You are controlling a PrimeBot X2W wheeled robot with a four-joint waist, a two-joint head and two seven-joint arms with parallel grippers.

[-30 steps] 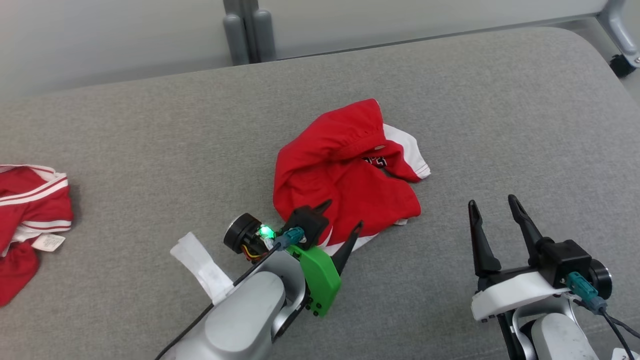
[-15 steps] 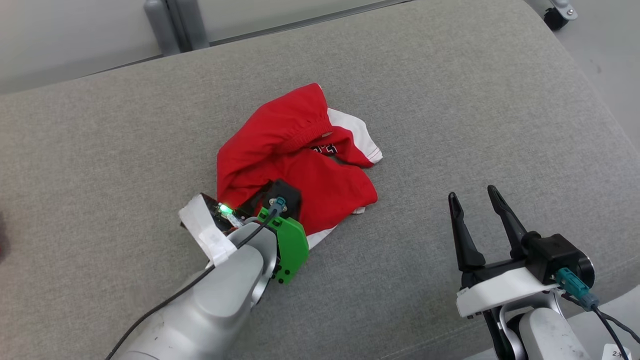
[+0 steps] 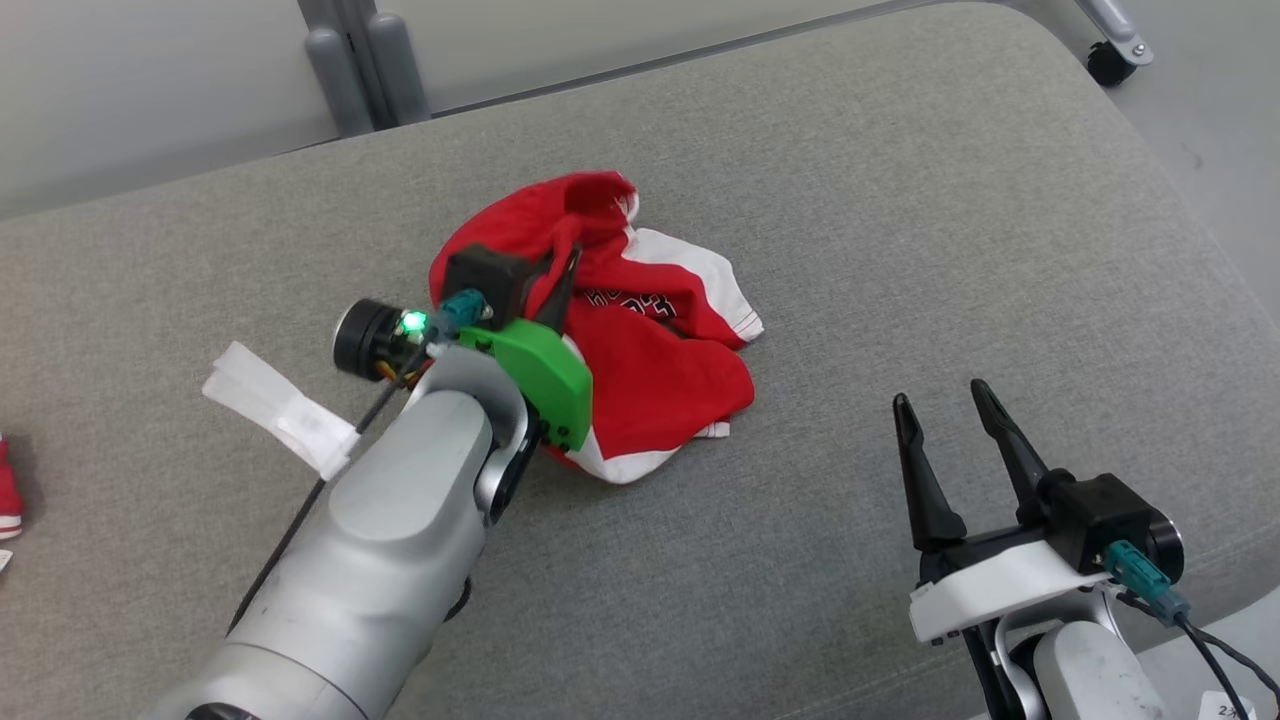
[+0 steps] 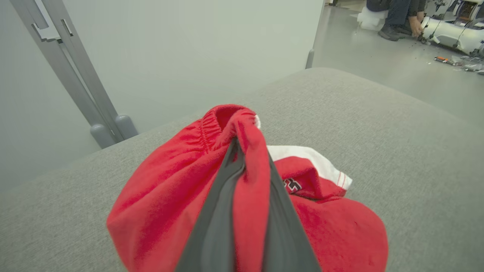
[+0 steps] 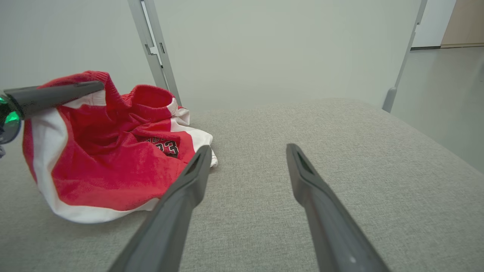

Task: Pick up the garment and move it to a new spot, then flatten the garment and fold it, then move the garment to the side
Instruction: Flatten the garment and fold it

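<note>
Near the middle of the grey padded surface lies the garment, a crumpled pair of red shorts with white side panels and a dark printed number. The left end effector sits at the garment's far left part, right by the gathered elastic waistband, with its two dark fingers pressed together on a fold of red cloth. In the left wrist view the left end effector has that fold running up between its fingers and bulging over their tips, while the rest of the garment spreads out below and to both sides of them. From the right wrist view the pinched side of the garment stands raised, and its white lower edge rests on the padding. The right end effector is well apart from the garment, to its right and nearer the robot, with its fingers spread and nothing between them; the right end effector points across bare grey padding. A second red and white cloth peeks in at the far left edge.
</note>
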